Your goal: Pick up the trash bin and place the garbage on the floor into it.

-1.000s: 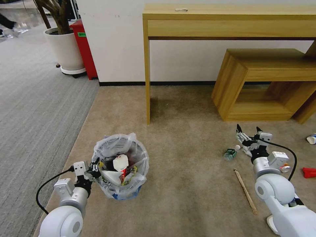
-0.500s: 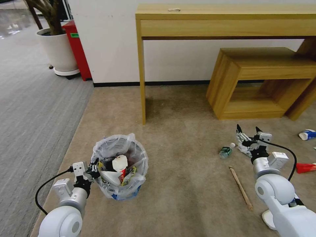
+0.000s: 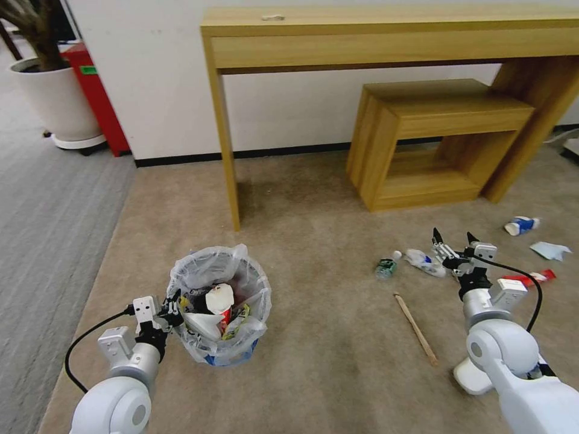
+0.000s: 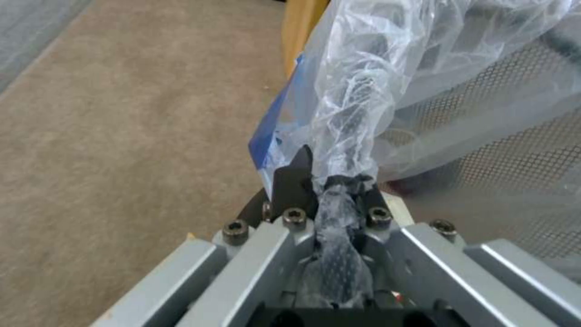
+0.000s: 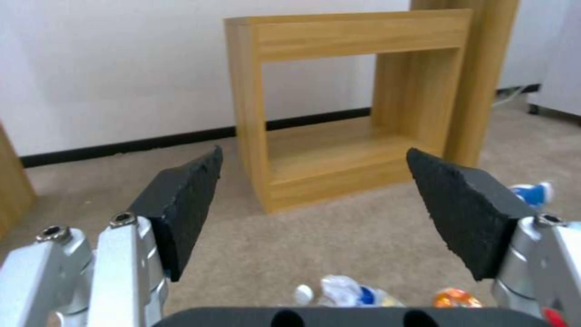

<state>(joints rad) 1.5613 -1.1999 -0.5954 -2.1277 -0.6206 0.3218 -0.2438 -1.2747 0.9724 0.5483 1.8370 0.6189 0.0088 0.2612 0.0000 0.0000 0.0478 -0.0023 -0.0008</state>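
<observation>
One trash bin (image 3: 220, 313) at seven o'clock on floor (image 3: 325, 337), rim pinched in clenched left gripper (image 3: 172, 306). Right gripper (image 3: 453, 241) spread wide, empty, at four o'clock over one clear bottle (image 3: 425, 262). One wooden stick (image 3: 415, 328), one small green-labelled bottle, one blue-white cup (image 3: 522, 225) nearby.

You can't read the labels on the litter inside the trash bin (image 3: 220, 301). A white slipper (image 3: 473, 377) sits half hidden behind the right arm. The potted plant (image 3: 51, 96) is cut off by the frame's edge.

Head camera swung right — tissue (image 3: 549, 249) newly visible
</observation>
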